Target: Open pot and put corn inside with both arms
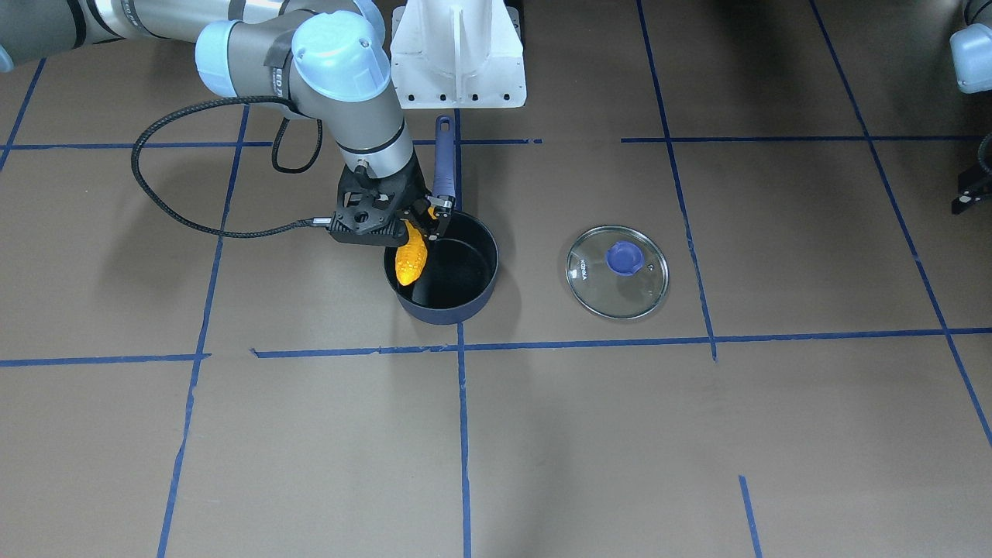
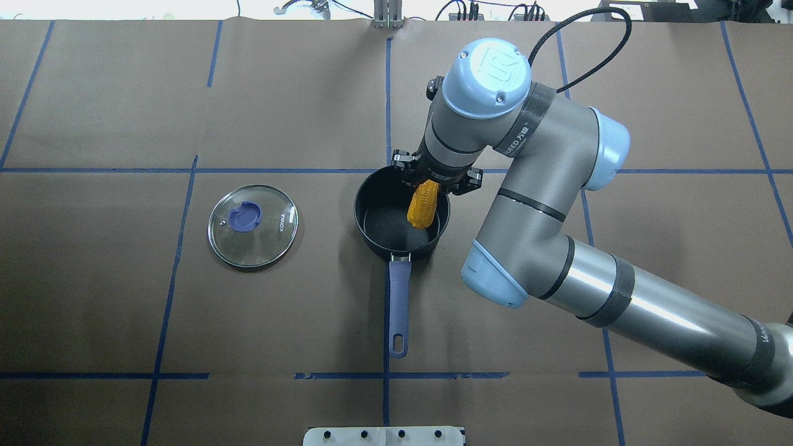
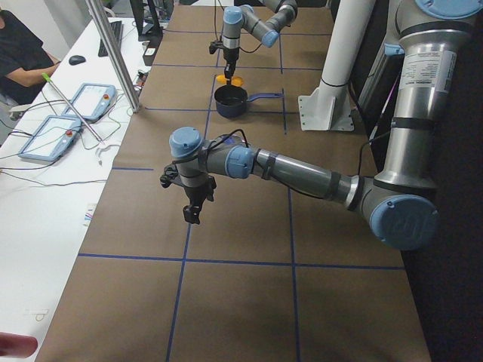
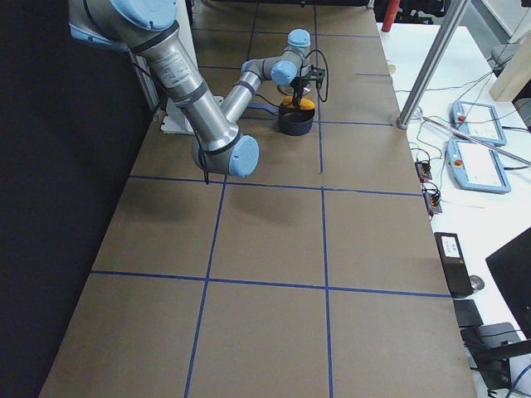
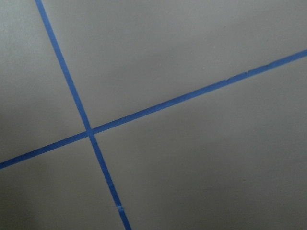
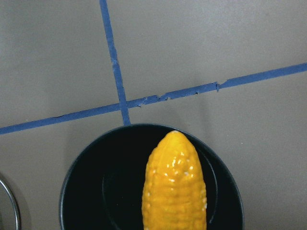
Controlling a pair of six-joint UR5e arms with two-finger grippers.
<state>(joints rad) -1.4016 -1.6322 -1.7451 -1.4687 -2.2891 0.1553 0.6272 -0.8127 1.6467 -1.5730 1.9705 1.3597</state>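
The dark navy pot (image 1: pixel 465 304) stands open near the table's middle, its purple-blue handle (image 1: pixel 444 159) pointing toward the robot base. My right gripper (image 1: pixel 418 229) is shut on the orange-yellow corn (image 1: pixel 411 262) and holds it level over the pot's opening, near the rim on the right arm's side. The overhead view shows the corn (image 2: pixel 421 207) above the pot's black inside (image 2: pixel 384 229); so does the right wrist view (image 6: pixel 175 187). My left gripper (image 3: pixel 193 211) hangs over bare table far from the pot; I cannot tell whether it is open or shut.
The round glass lid (image 1: pixel 612 298) with its purple knob lies flat on the table beside the pot, on the left arm's side. The white pedestal base (image 1: pixel 457 54) stands behind the pot handle. Blue tape lines cross the brown table.
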